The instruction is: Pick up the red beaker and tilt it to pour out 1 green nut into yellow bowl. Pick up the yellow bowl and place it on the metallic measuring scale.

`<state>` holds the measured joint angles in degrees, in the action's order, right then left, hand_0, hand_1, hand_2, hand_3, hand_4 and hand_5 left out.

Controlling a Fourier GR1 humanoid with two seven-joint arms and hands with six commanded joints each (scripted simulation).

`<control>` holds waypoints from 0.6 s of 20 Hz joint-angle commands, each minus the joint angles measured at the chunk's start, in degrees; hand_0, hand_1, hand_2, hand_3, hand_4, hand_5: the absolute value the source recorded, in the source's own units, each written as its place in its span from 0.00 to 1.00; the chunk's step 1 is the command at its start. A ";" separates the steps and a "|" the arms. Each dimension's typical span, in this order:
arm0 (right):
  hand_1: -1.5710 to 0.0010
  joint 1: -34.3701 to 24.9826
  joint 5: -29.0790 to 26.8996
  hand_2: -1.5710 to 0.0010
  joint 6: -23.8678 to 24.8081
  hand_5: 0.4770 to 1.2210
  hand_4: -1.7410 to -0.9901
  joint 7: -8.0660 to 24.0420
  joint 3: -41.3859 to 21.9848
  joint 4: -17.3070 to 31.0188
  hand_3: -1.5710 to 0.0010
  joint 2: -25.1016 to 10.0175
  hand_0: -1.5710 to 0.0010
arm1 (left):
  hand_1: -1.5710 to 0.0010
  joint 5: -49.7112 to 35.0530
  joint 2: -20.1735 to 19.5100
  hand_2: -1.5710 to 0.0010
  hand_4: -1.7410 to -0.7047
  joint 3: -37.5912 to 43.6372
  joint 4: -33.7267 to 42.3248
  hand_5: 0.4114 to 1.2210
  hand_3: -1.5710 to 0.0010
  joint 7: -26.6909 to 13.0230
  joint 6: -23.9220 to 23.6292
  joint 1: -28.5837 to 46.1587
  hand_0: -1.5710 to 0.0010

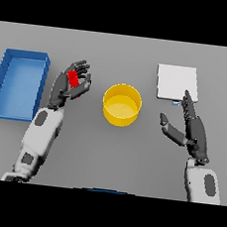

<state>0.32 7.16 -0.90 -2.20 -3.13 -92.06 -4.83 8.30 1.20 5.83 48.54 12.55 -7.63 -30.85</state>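
Observation:
The red beaker (74, 79) sits inside my left hand (69, 84), whose fingers and thumb curl round it, left of the yellow bowl (121, 104). Only part of the beaker shows between the fingers. The bowl stands in the middle of the table and I can make out no nut inside it. The metallic measuring scale (176, 83) is a pale square plate at the back right. My right hand (192, 127) hovers just in front of the scale, right of the bowl, fingers straight and thumb spread, holding nothing.
A blue open bin (4, 85) lies at the far left, close beside my left forearm.

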 commanded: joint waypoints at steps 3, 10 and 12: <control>1.00 0.81 -0.34 1.00 -0.09 0.23 0.60 -0.06 -0.04 -1.53 1.00 -0.10 1.00 | 0.33 -0.92 0.24 0.33 0.25 1.35 -1.67 0.73 0.38 1.93 -0.54 -1.25 0.32; 1.00 0.06 -0.18 1.00 0.23 0.23 0.60 0.34 0.35 -0.58 1.00 -0.23 1.00 | 0.07 0.28 -0.18 0.07 0.19 -1.34 -1.94 0.94 0.13 3.29 -1.44 -1.42 0.07; 1.00 0.57 0.03 1.00 0.17 0.23 0.60 -0.83 0.06 -0.55 1.00 -0.01 1.00 | 0.04 0.69 -0.09 0.04 0.21 -2.04 -0.27 0.96 0.08 2.60 -1.50 -1.28 0.04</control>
<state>0.93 7.19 -0.75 -3.07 -3.07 -92.61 -4.85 9.03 1.11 3.79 48.29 15.26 -9.09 -32.14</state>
